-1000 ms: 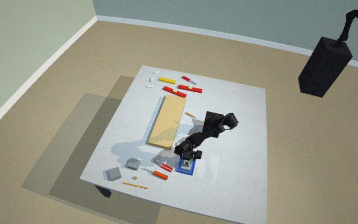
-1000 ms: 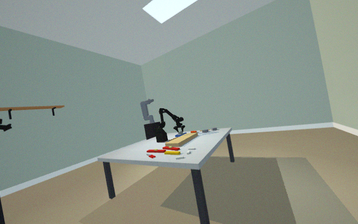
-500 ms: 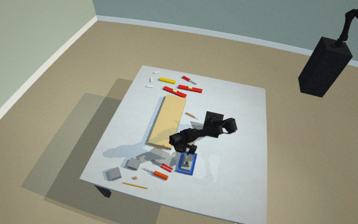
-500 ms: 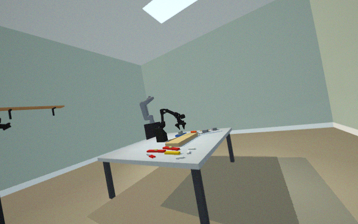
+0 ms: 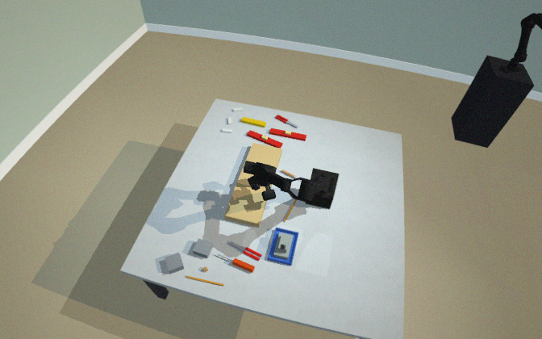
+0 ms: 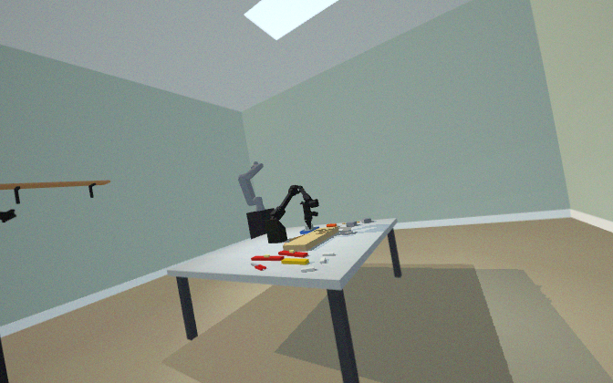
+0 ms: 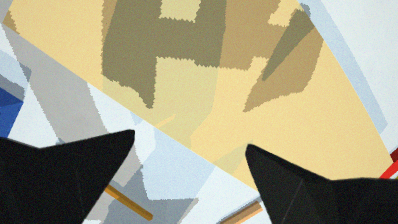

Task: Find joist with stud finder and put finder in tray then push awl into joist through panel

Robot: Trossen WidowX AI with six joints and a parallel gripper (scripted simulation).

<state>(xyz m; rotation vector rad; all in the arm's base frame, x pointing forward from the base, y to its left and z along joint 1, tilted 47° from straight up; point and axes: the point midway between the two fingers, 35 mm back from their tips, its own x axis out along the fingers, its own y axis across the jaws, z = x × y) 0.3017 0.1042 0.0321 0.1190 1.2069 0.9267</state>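
Note:
The tan floor panel (image 5: 266, 152) (image 6: 308, 243) (image 7: 325, 125) lies in the middle of the white table (image 5: 348, 160). My gripper (image 5: 262, 189) (image 6: 307, 223) (image 7: 192, 142) hangs over the panel, open and empty; the wrist view shows its two black fingers spread wide over the panel's edge. The grey stud finder (image 5: 282, 244) lies in the blue tray (image 5: 271, 246) (image 6: 307, 232) near the table's front. The awl (image 5: 243, 264), with a tan handle and a thin metal shaft, lies flat just right of the panel. No hole shows in the panel.
A red-handled tool (image 5: 251, 251) lies between an orange screwdriver and the tray. Two grey blocks (image 5: 202, 247) (image 5: 171, 263) sit at the front left. Pencils (image 5: 203, 280) (image 5: 289, 210) (image 7: 127, 202) lie about. Red bars (image 5: 288, 134), a yellow bar (image 5: 252, 122) and white bits lie beyond the panel.

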